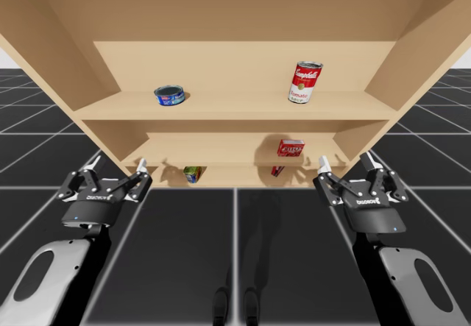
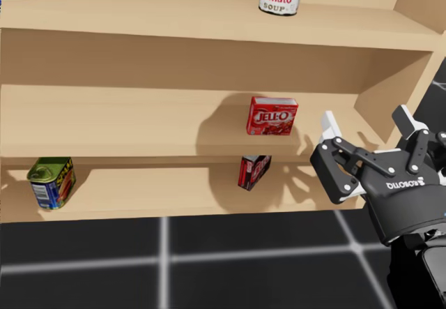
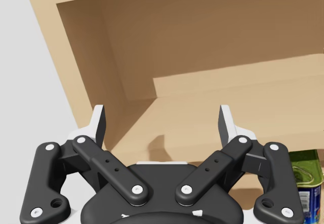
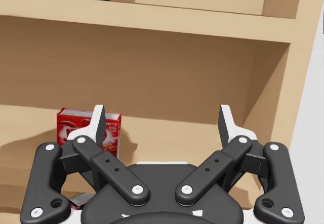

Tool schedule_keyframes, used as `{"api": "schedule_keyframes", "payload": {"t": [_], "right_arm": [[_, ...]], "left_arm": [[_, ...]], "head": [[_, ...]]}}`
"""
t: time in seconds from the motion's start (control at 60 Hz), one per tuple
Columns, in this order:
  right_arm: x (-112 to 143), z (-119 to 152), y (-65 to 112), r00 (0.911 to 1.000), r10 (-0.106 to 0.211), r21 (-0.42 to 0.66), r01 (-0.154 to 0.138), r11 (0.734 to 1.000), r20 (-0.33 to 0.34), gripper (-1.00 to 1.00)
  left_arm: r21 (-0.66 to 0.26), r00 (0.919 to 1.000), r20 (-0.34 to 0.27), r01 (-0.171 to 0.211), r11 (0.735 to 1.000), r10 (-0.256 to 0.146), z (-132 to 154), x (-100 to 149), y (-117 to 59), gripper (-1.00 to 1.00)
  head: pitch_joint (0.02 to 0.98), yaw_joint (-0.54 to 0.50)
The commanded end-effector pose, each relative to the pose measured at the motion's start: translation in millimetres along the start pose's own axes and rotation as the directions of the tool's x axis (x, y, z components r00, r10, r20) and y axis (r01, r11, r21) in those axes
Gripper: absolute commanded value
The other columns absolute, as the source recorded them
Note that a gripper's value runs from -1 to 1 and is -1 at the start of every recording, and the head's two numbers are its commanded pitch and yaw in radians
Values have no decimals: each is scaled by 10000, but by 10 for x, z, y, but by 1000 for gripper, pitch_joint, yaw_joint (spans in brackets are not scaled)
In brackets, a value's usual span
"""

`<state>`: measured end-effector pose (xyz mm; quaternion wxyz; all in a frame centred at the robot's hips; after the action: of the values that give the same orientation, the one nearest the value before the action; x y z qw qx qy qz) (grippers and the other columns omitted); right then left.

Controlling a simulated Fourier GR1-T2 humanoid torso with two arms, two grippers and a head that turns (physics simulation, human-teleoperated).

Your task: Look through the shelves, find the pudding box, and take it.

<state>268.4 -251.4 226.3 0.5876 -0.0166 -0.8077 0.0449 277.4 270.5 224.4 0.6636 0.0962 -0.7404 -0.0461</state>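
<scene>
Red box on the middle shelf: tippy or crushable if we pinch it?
The red box stands with its broad face forward, seemingly on a thin edge, so a high push would probably tip it back. It looks like light card; a hard squeeze may dent it. Its flat sides should suit my right tool.

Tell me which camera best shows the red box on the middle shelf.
The head view: the red box faces it whole, unblocked. The high view shows it distant, shadowed. In the right wrist view my right hand partly covers it.
</scene>
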Motion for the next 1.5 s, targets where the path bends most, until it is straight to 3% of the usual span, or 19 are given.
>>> {"api": "schedule_keyframes", "payload": {"t": [0.017, 0.15, 0.233, 0.317, 0.35, 0.4, 0.417, 0.483, 0.533, 0.717, 0.75, 0.917, 1.033, 1.267, 1.4, 1.467, 1.5], "right_arm": [[-5, 0, 3, 10000, 50, -30, -50, 10000, -9, -1000], [-18, -2, 19, 10000, 79, 0, -79, 10000, -52, -1000], [-36, 7, 53, 9993, -181, 30, 182, 9998, -341, -1000], [-43, 32, 97, 9979, -43, 37, 45, 10000, -642, -1000], [-18, 46, 100, 9935, -521, 157, 540, 9984, -1008, -1000], [10, 66, 107, 9893, -814, 117, 834, 9964, -1208, -1000], [46, 96, 125, 9836, -1135, 168, 1170, 9930, -1399, -1000], [92, 159, 167, 9757, -1445, 296, 1513, 9880, -1650, -1000], [98, 228, 224, 9775, -1219, 275, 1285, 9913, -1720, -1000], [-65, 381, 373, 9674, -1154, 745, 1352, 9880, -2252, -1000], [-152, 421, 421, 9676, -875, 806, 1094, 9907, -2369, -1000], [-389, 480, 542, 9575, -511, 1098, 854, 9903, -2837, -1000], [-547, 413, 591, 9490, -543, 1043, 908, 9904, -3105, -1000], [-865, 190, 698, 9341, -164, 881, 511, 9948, -3566, -1000], [-1019, 69, 781, 9240, -305, 593, 574, 9966, -3811, -1000], [-1070, 11, 835, 9173, -243, 483, 473, 9977, -3974, -1000], [-1080, -12, 860, 9198, -73, 488, 287, 9984, -3923, -1000]], "left_arm": [[-88, 10000, -17, -13, 10000, 13, -2, -4, -17, -1000], [-137, 10000, -39, -36, 9999, 36, -5, -7, -21, -1000], [-134, 10000, -61, -37, 9999, 36, -7, -10, -21, -1000], [-103, 10000, -95, -16, 9999, 15, -9, -13, -21, -1000], [-93, 9999, -114, -22, 10000, 21, -6, -13, -22, -1000], [-80, 9999, -131, -28, 10000, 27, -7, -15, -21, -1000], [-67, 9999, -147, -45, 10000, 44, -2, -14, -20, -1000], [-54, 9998, -173, -71, 10000, 70, 3, -15, -16, -1000], [-33, 9998, -194, -86, 10000, 86, 6, -17, -9, -1000], [-34, 9997, -232, -113, 9999, 112, 8, -21, -7, -1000], [-42, 9997, -231, -109, 9999, 108, 3, -24, -3, -1000], [-63, 9997, -233, -125, 9999, 123, 0, -28, 3, -1000], [-29, 9996, -245, -124, 9999, 123, -3, -29, 6, -1000], [-26, 9995, -289, -87, 10000, 86, -13, -36, 0, -1000], [4, 9995, -310, -36, 10000, 36, -14, -39, -7, -1000], [-14, 9995, -315, -44, 10000, 44, -23, -46, -4, -1000], [-26, 9995, -320, -43, 10000, 42, -27, -50, -2, -1000]], "head": [[681, -209], [699, -238], [700, -236], [700, -231], [697, -231], [695, -230], [694, -230], [692, -231], [689, -230], [691, -234], [690, -237], [688, -243], [688, -243], [690, -238], [689, -239], [690, -240], [690, -241]]}}
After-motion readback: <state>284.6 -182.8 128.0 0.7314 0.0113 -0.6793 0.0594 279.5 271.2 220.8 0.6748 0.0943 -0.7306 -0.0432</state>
